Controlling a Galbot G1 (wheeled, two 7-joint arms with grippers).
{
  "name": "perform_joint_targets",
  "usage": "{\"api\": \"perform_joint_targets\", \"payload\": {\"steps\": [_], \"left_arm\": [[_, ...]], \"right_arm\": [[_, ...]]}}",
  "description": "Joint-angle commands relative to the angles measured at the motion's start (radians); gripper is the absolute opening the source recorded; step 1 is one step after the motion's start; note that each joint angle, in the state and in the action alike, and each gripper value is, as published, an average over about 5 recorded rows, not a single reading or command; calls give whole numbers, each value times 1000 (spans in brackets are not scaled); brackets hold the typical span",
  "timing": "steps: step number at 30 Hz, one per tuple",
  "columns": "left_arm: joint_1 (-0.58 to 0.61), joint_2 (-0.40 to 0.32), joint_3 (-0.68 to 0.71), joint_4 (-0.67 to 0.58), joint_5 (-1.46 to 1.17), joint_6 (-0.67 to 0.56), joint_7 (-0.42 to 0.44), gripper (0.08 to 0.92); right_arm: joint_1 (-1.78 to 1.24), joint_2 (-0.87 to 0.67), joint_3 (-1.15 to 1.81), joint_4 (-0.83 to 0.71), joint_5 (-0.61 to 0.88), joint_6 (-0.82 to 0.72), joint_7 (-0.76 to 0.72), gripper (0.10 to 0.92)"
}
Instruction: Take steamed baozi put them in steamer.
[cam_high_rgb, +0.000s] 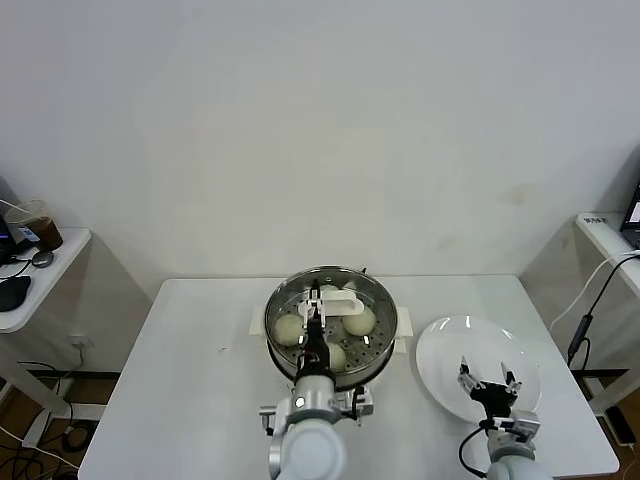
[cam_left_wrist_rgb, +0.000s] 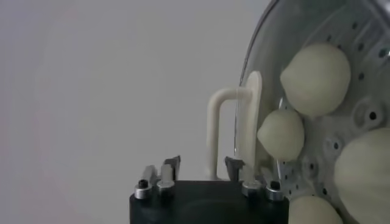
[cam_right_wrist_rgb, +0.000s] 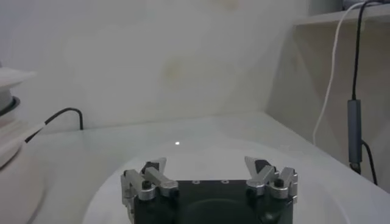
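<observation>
In the middle of the white table (cam_high_rgb: 200, 340) stands the steamer (cam_high_rgb: 283, 303), a shiny steel pot with a holed tray, and the baozi (cam_high_rgb: 288, 328) lie inside it. The left wrist view shows four cream buns on the tray under the glass lid (cam_high_rgb: 340, 297), which sits on the pot with its white handle (cam_left_wrist_rgb: 234, 125) standing up. The left gripper (cam_high_rgb: 314, 312) hangs over the steamer just beside that handle, its fingers spread apart and holding nothing. The right gripper (cam_high_rgb: 490, 382) rests low over the flat white plate (cam_high_rgb: 445, 345), beside the steamer on the robot's right, its fingers wide apart and empty too. The plate carries no buns. Judging by this, the loading looks finished: all four buns are in the pot and the lid seems set in place. What is left is probably only for the left arm to draw back clear of the handle.
</observation>
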Motion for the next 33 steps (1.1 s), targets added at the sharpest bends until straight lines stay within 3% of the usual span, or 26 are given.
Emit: {"api": "perform_joint_targets", "payload": {"steps": [1,4,9,12,15,19,23,28,33], "left_arm": [[85,42,-17,-169,-3,-3,-20,744],[112,54,-51,-237,-19,-5,-17,804],[207,95,-174,-369,-185,-55,-72,822],[267,103,-297,-441,-437,-83,-139,823],[334,103,-494,-466,-875,-214,-213,823],[435,76,-749,-397,-1358,-489,-229,823],[514,51,-846,-284,-1563,-650,-275,823],[596,16,-862,-231,-1619,-683,-323,823],[648,2,-798,-163,-1532,-577,-349,823]], "right_arm": [[-3,-3,1,3,5,2,-3,823],[-11,-6,1,15,10,0,-11,823],[-36,-14,-12,49,25,44,-74,823],[-56,-12,-24,88,-15,92,-103,823],[-83,-16,-59,146,-27,103,-131,823],[-127,-30,-115,196,-20,90,-144,823],[-169,-37,-139,210,-28,84,-114,823],[-204,-45,-145,218,-20,79,-93,823],[-231,-45,-148,227,-23,76,-84,823]]}}
